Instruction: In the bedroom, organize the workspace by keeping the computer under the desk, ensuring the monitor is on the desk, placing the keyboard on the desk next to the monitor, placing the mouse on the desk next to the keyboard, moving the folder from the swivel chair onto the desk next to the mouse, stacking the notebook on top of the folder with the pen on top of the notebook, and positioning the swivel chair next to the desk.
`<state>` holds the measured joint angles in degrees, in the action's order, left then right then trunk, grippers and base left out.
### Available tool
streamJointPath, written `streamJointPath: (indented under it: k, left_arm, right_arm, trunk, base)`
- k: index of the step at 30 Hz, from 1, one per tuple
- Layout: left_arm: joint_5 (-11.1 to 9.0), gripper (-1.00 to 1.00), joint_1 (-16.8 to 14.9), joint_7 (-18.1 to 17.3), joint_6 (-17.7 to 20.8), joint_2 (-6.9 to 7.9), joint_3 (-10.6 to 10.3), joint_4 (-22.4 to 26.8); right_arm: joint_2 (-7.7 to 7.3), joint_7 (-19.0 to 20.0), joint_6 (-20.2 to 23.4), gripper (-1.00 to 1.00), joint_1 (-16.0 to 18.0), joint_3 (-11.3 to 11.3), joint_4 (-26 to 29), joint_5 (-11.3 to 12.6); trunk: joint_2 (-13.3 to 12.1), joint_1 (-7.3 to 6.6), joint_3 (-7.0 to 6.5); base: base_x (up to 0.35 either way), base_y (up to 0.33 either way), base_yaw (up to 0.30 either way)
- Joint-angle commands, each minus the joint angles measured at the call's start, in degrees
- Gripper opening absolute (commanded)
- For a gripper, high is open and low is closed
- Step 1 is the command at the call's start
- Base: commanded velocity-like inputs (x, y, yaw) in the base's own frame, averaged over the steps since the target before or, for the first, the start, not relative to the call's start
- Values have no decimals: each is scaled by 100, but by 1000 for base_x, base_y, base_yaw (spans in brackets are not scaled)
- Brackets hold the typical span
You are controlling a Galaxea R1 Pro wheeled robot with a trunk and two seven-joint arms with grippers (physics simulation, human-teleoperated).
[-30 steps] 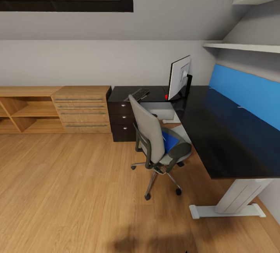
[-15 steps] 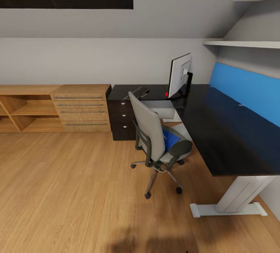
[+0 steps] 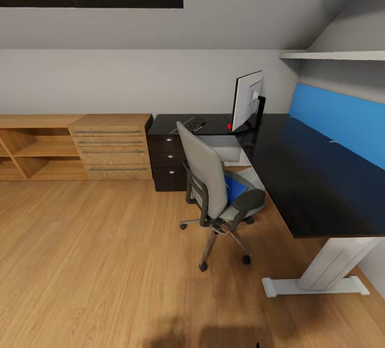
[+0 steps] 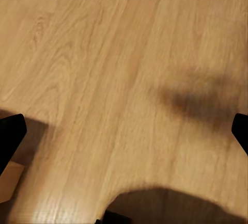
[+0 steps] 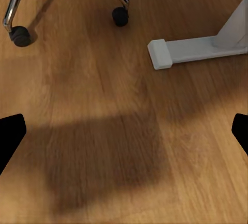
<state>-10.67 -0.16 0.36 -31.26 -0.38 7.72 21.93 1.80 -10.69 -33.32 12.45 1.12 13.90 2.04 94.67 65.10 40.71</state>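
Both grippers first: left gripper (image 4: 124, 131) has its black fingertips (image 4: 11, 136) parked at opposite edges of the wrist cam, jaws spread wide, nothing between them but wood floor (image 4: 103, 53). Right gripper (image 5: 124, 133) same deal, splayed and empty, aimed down at the floor w/ the desk's white foot (image 5: 191, 48) and two chair casters (image 5: 120, 16) ahead of it. I'm guessing arms are tucked low like this because I'm driving, not reaching yet. Moving outward in the head cam: swivel chair (image 3: 216, 193) sits just beside the desk (image 3: 299, 176), back turned toward me, seat facing the desk corner. Blue folder (image 3: 235, 188) lies flat on the seat, mostly hidden by the backrest, so can't tell its long axis. Monitor (image 3: 246, 103) stands upright on the desk at the inner corner, seen from its white back. Keyboard (image 3: 190, 125) is on the short wing over the drawers, long axis running diagonally toward the monitor, near it. Mouse, pen, notebook too small to make out from here. Wood dresser (image 3: 109, 147) sits beside the drawers. Next job, I reckon: close in on the chair for the folder.
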Motion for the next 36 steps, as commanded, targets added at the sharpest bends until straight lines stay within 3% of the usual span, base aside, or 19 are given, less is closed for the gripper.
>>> streamJointPath:
  k: [1,10,26,28,29,32,35,36]
  left_arm:
    - [-15,100,-2,-1,130,-43,-18,-122]
    - [-14,100,-2,15,219,-210,-21,-252]
    - [-13,100,-2,76,298,-246,-12,-109]
    - [20,100,-2,564,766,-430,-27,586]
    - [52,100,-2,847,1331,-507,-36,1093]
    - [91,100,-2,1053,2313,-593,-77,2001]
    - [108,100,-2,1176,3732,-716,-197,3476]
    - [106,100,-2,1185,3921,-728,-208,3687]
  right_arm:
    - [1,4,-51,100,3,20,-11,28]
    - [-76,-3,-60,100,3,29,-10,30]
    - [-101,3,-68,100,3,17,-11,25]
    - [-95,-5,-56,100,12,26,47,32]
    - [-94,-12,-36,100,44,27,71,36]
    - [-97,-20,-20,100,239,29,85,37]
    - [-102,-37,46,100,806,35,66,35]
    - [-105,-39,84,100,914,37,62,36]
  trunk:
    - [44,22,23]
    - [405,220,185]
    - [1046,571,472]
    - [1127,615,508]
    - [1167,637,526]
    - [1287,703,580]
    - [1407,769,634]
    - [1447,791,651]
  base:
    - [0,0,0]
    - [0,0,0]
    - [0,0,0]
    - [0,0,0]
    - [0,0,0]
    - [0,0,0]
    - [0,0,0]
    - [0,0,0]
